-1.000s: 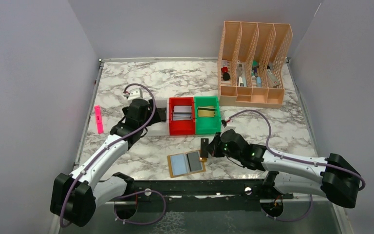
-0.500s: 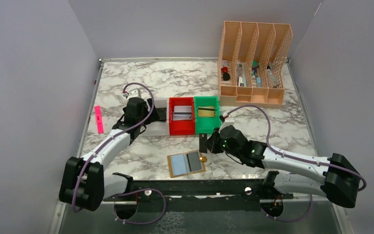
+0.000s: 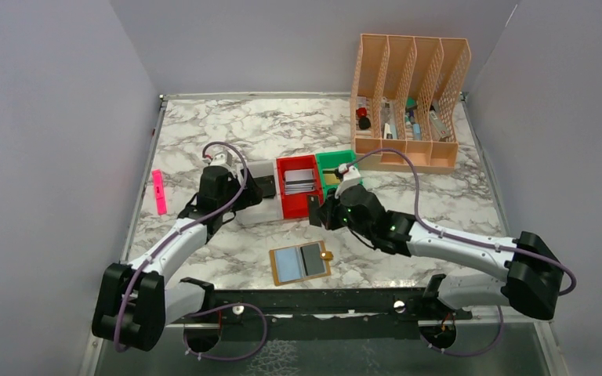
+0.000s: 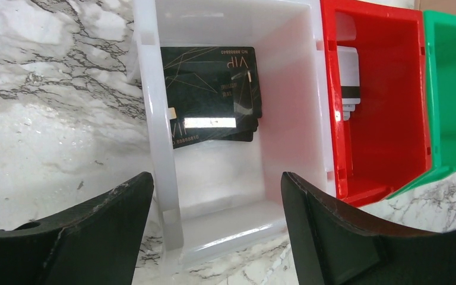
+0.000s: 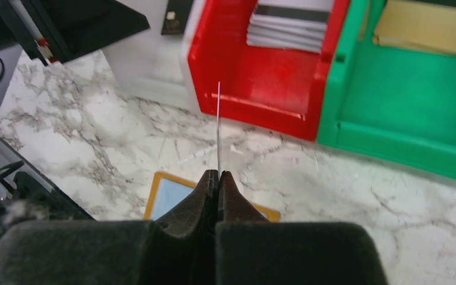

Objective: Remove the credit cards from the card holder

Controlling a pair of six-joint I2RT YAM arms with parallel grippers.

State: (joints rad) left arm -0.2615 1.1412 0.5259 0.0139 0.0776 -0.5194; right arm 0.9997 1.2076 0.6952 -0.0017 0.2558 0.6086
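Right arm has swung left and far since a moment ago, off the holder and up to the bins, and the red and green bins now sit slightly skewed. Right gripper [image 5: 218,175] is clenched on a single dark card [image 3: 313,207], which stands edge-on in the wrist view, poking out past the fingertips at the near wall of the red bin [image 5: 255,89]. Pale cards [image 5: 291,27] are stacked in that bin; a tan card [image 5: 427,29] lies in the green bin [image 5: 404,113] just to its right.

Over on the left, the left arm has eased back a touch. Left gripper [image 4: 214,184] is released, jaws spread wide and holding nothing, hovering at the near end of the white bin [image 4: 154,89]. Black cards [image 4: 214,83] lie fanned at that bin's far end.

And the holder [image 3: 300,263] lies flat and open on the marble table [image 3: 227,133], near side, centre, clear of both grippers, one panel pale blue, the other darker, its small tab on the right. Far right stands a peach organizer [image 3: 407,102].
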